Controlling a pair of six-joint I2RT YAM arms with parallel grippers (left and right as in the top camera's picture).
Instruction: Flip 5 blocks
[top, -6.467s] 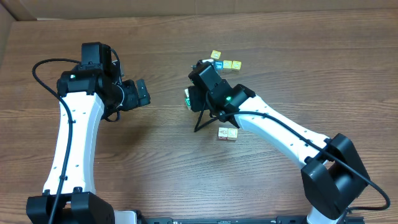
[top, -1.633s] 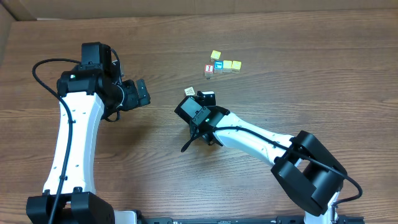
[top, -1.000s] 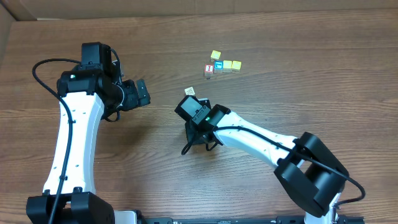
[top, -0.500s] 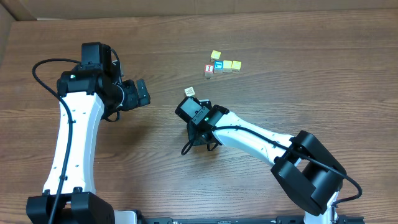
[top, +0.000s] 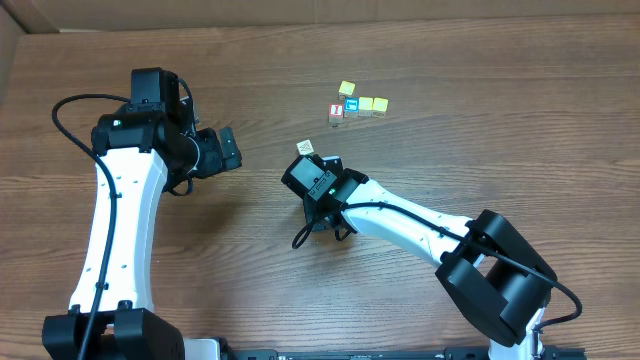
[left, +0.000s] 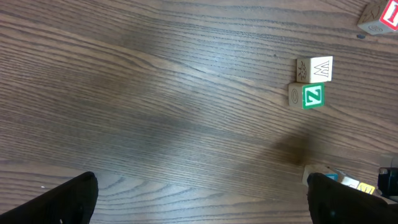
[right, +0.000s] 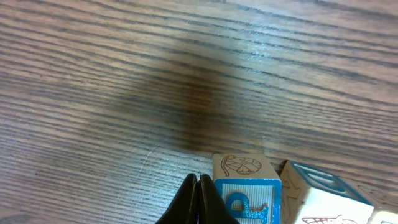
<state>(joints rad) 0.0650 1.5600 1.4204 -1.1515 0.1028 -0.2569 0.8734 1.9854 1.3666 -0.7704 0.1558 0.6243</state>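
In the right wrist view my right gripper (right: 198, 180) is shut and holds nothing. Its right finger rests against the side of a blue-framed picture block (right: 246, 188) standing on the table. A whitish block with a teal edge (right: 323, 194) sits just right of that one. Overhead, the right gripper (top: 305, 232) reaches down-left at mid-table and hides those blocks. A whitish block (top: 305, 147) lies just above its wrist. The left wrist view shows a whitish W block (left: 315, 69) touching a green Z block (left: 313, 97). My left gripper (top: 225, 150) hangs open over bare wood, far from every block.
A cluster lies at the back: a red-faced cube (top: 336, 111), a teal cube (top: 351, 104) and three yellow-tan cubes (top: 366, 104). The right arm (top: 420, 220) stretches across the table's right half. A cardboard wall (top: 300, 12) runs along the far edge.
Since the earliest frame the right arm swung down-left from the back cluster, covering two whitish blocks seen then. Over the last second it only shifted slightly. The left arm stayed still.
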